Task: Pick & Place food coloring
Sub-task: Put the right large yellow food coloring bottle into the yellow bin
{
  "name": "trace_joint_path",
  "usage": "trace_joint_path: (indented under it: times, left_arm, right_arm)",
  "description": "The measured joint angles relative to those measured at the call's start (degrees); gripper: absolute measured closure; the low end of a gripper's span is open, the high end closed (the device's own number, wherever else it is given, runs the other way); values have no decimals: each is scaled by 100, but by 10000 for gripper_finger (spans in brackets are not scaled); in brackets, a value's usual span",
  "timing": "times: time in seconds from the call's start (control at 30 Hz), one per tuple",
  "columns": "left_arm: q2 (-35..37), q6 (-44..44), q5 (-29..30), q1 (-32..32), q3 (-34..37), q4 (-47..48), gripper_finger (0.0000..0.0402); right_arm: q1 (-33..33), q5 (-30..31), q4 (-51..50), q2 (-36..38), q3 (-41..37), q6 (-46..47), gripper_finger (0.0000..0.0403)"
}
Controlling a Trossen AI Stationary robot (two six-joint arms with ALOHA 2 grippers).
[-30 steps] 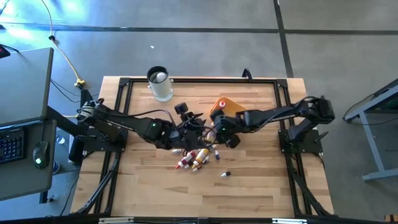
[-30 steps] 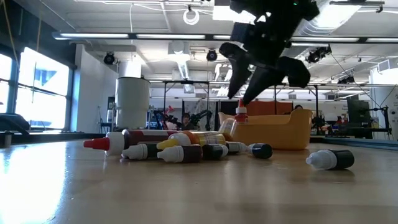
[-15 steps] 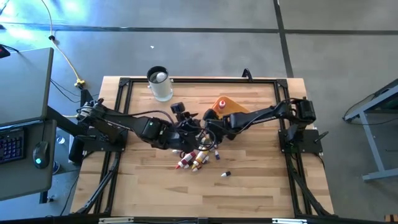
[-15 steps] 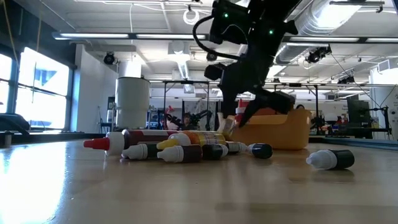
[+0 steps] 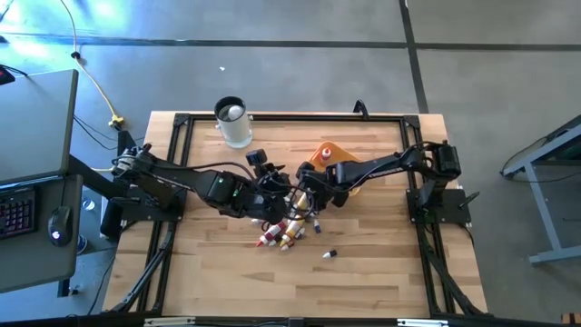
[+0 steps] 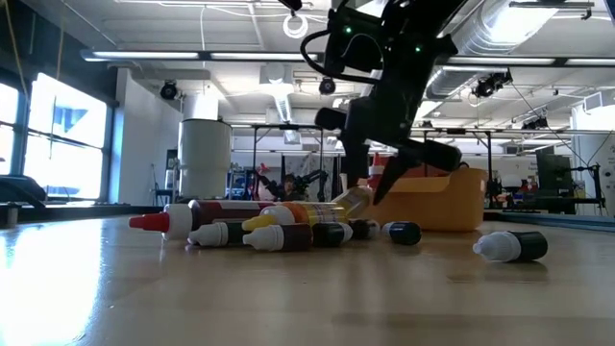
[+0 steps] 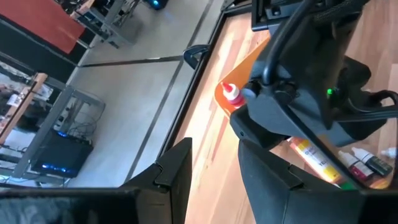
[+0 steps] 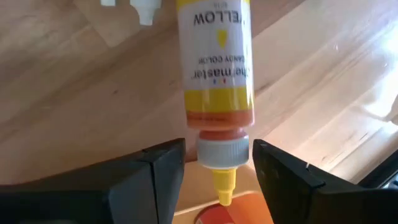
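Note:
Several food coloring bottles lie in a pile on the wooden table, also in the low view. A yellow bottle lies at the pile's far edge, tilted in the low view. My right gripper is open, and its fingers stand on either side of that bottle's cap; I see no touch. It also shows from above and in the low view. My left gripper is open and empty, just left of the right one. A red-capped bottle stands in the orange tray.
A tall white cup stands at the table's far edge, left of the middle. One dark bottle with a white cap lies alone nearer the front edge. The two grippers are close together over the pile. Bare wood lies toward the front.
My right gripper has gone down to the pile, and now straddles the yellow bottle's cap. It has stayed open.

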State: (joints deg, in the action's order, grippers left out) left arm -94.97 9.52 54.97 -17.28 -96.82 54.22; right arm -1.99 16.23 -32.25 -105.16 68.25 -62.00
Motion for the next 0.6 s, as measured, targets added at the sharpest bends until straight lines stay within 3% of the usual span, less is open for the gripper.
trace_joint_path:
  times: [0.3,0.6]
  left_arm:
    - [0,0,-5,0,2,-2,273]
    - [1,2,8,0,2,-2,273]
  right_arm:
    - [-30,-18,-4,0,-7,4,292]
    - [144,573,-52,23,-16,195,296]
